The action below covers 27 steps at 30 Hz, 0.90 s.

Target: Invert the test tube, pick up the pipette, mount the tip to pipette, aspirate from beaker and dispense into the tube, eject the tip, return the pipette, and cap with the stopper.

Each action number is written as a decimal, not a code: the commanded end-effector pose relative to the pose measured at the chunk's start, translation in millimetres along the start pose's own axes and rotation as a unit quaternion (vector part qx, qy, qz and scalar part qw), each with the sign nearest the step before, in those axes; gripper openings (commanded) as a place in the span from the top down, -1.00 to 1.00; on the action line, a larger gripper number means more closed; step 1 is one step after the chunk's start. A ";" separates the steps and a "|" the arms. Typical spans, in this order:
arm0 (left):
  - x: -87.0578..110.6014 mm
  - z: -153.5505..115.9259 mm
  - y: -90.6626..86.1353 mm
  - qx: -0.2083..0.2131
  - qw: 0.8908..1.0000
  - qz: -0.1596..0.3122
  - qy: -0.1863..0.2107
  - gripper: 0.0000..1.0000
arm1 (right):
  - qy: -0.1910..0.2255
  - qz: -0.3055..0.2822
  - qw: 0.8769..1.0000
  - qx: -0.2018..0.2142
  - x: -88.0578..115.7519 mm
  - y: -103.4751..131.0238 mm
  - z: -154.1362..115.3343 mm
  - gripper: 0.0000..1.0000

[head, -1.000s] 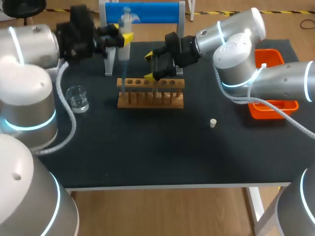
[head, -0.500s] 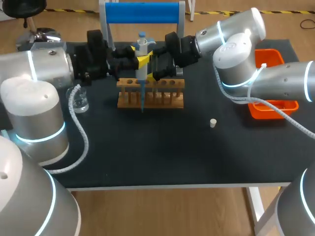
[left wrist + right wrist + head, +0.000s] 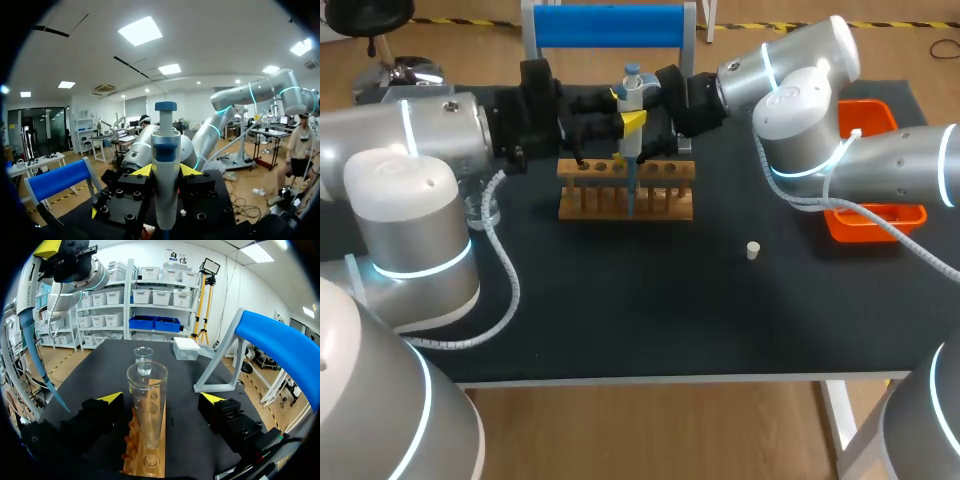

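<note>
My left gripper (image 3: 631, 113) (image 3: 166, 172) is shut on the white pipette (image 3: 631, 95) (image 3: 165, 175), held upright with its blue tip (image 3: 632, 195) (image 3: 44, 374) pointing down at the wooden rack (image 3: 625, 190) (image 3: 145, 452). A clear test tube (image 3: 147, 407) stands mouth up in the rack. My right gripper (image 3: 624, 140) (image 3: 161, 399) is open, with one finger on each side of the tube and neither touching it. The glass beaker (image 3: 143, 360) (image 3: 485, 208) with water stands left of the rack, partly hidden by my left arm in the head view. The small white stopper (image 3: 753, 250) lies on the mat right of the rack.
An orange tray (image 3: 876, 218) sits at the right edge under my right arm. A stand with a blue top bar (image 3: 610, 25) (image 3: 280, 347) rises behind the rack. A white box (image 3: 187, 347) stands at the table's far side in the right wrist view.
My left arm has carried the pipette rightward, from above the beaker's side to over the rack beside my right gripper. The right arm has not moved.
</note>
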<state>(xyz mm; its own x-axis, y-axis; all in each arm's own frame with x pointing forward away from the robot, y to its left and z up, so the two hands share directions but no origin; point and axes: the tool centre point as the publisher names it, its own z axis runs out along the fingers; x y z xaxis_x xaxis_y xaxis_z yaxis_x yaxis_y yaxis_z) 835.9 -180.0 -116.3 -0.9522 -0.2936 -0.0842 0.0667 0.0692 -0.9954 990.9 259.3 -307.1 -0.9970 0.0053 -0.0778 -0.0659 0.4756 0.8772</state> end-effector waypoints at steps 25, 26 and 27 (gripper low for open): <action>2.4 2.5 5.3 -0.026 0.999 0.001 0.021 1.00 | 0.004 0.003 1.000 -0.007 7.9 -4.7 -17.5 -1.00; 2.4 2.5 5.3 -0.026 0.999 0.001 0.021 1.00 | 0.004 0.003 1.000 -0.007 10.0 -5.6 -20.7 -1.00; 2.4 2.5 5.3 -0.026 0.999 0.001 0.021 1.00 | 0.003 0.003 1.000 -0.007 12.0 -6.6 -24.7 -1.00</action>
<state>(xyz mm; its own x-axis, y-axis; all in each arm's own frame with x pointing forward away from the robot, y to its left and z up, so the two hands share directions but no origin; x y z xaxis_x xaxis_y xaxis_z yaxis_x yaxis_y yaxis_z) 834.3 -183.1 -122.0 -0.9632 -0.2558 -0.0828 0.0536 0.1192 -0.9914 987.1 249.5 -308.1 -0.9977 0.0005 -0.0678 -0.0597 0.4668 0.8824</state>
